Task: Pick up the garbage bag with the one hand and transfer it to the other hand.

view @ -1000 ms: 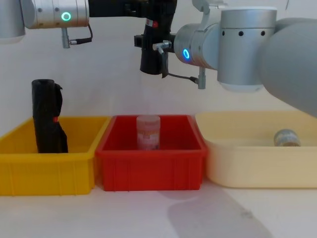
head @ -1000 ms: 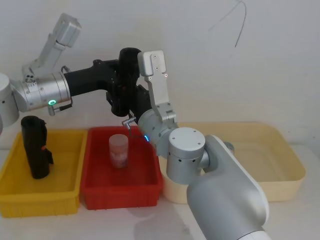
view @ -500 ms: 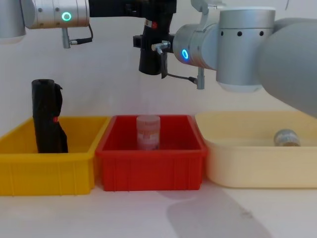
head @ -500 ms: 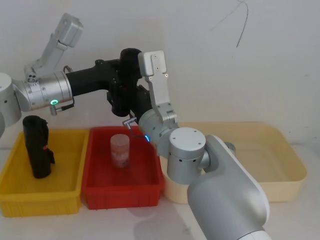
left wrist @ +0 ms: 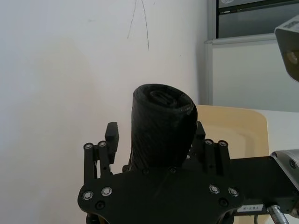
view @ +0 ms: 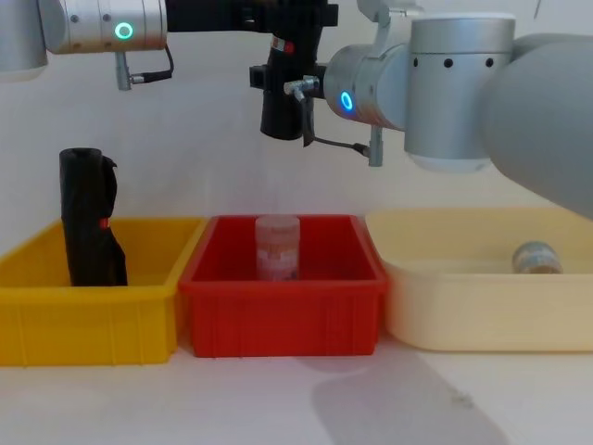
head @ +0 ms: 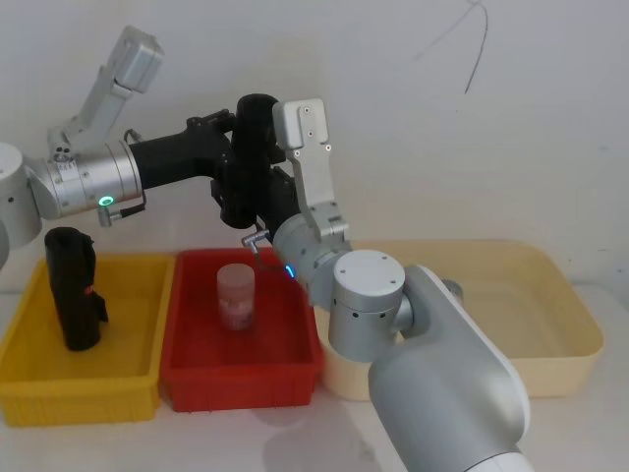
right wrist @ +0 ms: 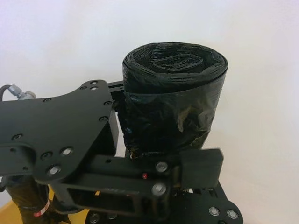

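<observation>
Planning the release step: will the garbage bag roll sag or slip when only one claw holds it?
The garbage bag looks tightly wound, so probably stiff and unlikely to sag. Its glossy plastic may slide. It hangs upright above the red bin, so a slip would likely drop it there.

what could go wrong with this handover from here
1. The garbage bag hangs upright in mid-air, with both the left gripper and the right gripper at it. If the left releases before the right grip is firm, the slippery roll may slip.
2. A drop would likely land in the red bin, perhaps hitting the pink jar.
3. The grippers are crowded together, so pulling apart may knock them.
</observation>
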{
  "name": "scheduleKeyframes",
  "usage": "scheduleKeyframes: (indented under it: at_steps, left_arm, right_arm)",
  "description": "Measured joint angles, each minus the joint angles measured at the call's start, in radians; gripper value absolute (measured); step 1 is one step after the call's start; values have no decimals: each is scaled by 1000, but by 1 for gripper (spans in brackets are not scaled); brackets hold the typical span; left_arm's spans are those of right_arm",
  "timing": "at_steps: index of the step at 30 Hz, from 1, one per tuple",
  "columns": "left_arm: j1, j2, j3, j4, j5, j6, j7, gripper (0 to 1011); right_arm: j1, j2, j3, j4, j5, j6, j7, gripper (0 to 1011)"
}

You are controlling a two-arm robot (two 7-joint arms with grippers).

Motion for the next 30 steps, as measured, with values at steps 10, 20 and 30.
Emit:
scheduleKeyframes:
  at_steps: [10,20,30]
  left_arm:
    - [0,0,0,0,0,0,0,1001]
    - [0,0,0,0,0,0,1,1002]
    - [0,0,0,0,0,0,1,1002]
  right_arm:
    - [14,7,35,10,0,-21,-41,568]
    - [6,44,92,-24,-1,-27,-96,568]
    - [-79,112,148,-176,0,27,-110,568]
